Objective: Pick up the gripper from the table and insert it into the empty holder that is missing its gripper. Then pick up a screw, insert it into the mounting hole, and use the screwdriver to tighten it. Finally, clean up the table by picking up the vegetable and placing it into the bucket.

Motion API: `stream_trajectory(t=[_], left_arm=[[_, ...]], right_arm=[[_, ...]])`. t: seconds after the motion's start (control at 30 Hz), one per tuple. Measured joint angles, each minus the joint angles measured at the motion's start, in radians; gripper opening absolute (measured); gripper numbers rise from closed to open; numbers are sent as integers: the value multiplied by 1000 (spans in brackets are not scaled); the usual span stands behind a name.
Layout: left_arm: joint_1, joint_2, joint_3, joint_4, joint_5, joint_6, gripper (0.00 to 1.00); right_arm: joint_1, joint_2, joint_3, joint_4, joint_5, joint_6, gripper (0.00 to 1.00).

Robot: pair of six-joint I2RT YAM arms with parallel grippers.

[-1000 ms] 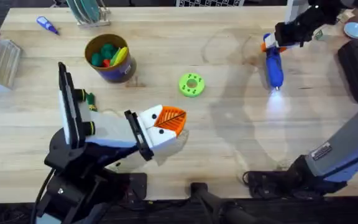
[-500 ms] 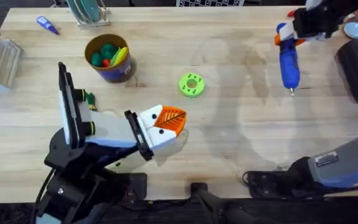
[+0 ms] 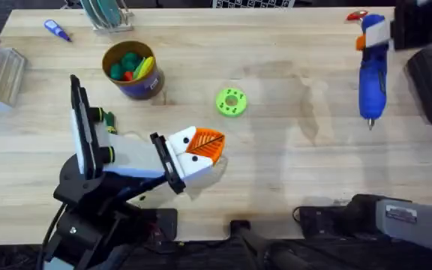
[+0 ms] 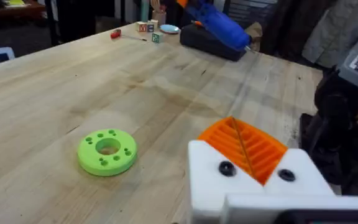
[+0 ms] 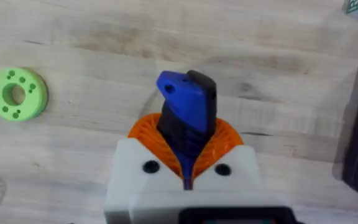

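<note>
R gripper (image 5: pixel 188 163) clamps the screwdriver (image 3: pixel 372 75) at far-right table edge, tip toward you.
Veg (image 3: pixel 109 120) lies beside L arm, bucket (image 3: pixel 131 70) near; L gripper (image 4: pixel 253 163) pads pressed together, use L.

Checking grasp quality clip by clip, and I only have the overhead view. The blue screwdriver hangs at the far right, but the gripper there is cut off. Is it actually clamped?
Observer: Yes. The right wrist view shows the screwdriver clamped squarely in the right gripper.
Operator: And the left gripper, is it carrying anything?
Observer: No. The left wrist view shows the left gripper shut, with nothing held.
</note>
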State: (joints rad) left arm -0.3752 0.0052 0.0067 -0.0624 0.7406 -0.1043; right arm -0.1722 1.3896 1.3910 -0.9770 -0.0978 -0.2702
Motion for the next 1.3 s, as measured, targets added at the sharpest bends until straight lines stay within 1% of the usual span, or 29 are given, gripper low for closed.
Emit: stream_trajectory(t=[0.1,0.13,0.23,0.37,0.47,0.63,0.8,0.97,1.07,1.2,1.3], left_arm=[[0,0,0,0,0,0,6],[0,0,0,0,0,0,6],[0,0,0,0,0,0,6],[0,0,0,0,0,0,6],[0,0,0,0,0,0,6],[0,0,0,0,0,0,6],[0,0,0,0,0,0,6],[0,0,0,0,0,0,6],[0,0,0,0,0,0,6],[0,0,0,0,0,0,6],[0,0,0,0,0,0,6]], right_arm=[[0,-105,-112,43,0,11,24],[0,-222,-226,94,0,17,24],[0,-359,-340,155,0,21,24],[0,-540,-474,223,-15,44,24],[0,-664,-564,255,-58,74,24],[0,-807,-679,308,-152,115,24],[0,-870,-701,322,-222,133,24],[0,-873,-701,372,-367,143,24],[0,-873,-701,418,-431,171,24],[1,-881,-701,490,-470,218,24],[20,-903,-702,544,-479,243,24]])
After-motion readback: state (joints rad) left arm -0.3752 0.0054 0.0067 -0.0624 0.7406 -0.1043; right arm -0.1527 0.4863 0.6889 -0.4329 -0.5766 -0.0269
